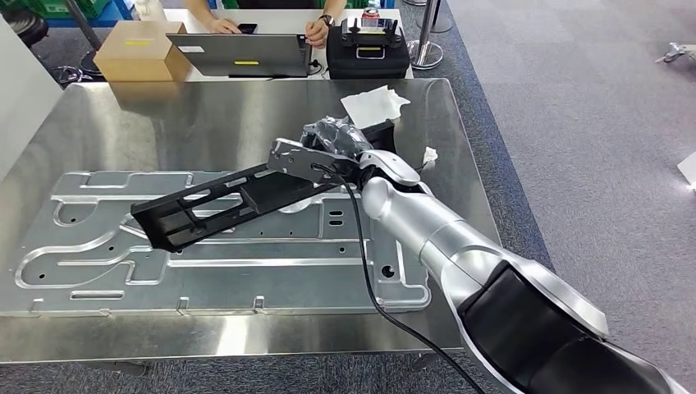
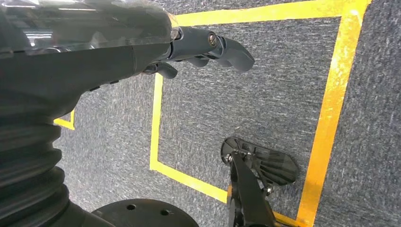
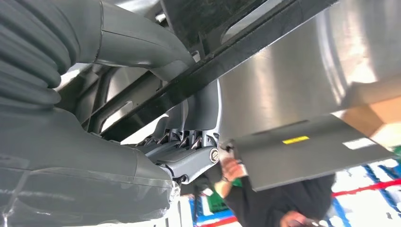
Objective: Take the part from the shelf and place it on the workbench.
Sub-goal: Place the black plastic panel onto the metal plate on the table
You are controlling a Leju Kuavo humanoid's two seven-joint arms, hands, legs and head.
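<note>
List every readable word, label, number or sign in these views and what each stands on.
None can be read.
Yellow sticker on the laptop lid: too blurred.
White label on that lid: too small.
Yellow label on the cardboard box: blurred.
Screens on the black controller case: illegible.
Yellow floor tape: plain lines, no text.

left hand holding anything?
No: in the left wrist view the left hand hangs over grey carpet with nothing between its fingers.

my right hand [image 1: 336,141] grips one end of the long black part [image 1: 238,201], which slants over the stamped metal panel [image 1: 205,263] lying along the workbench's [image 1: 205,115] near edge. a white paper [image 1: 373,105] lies near the far right corner.
</note>
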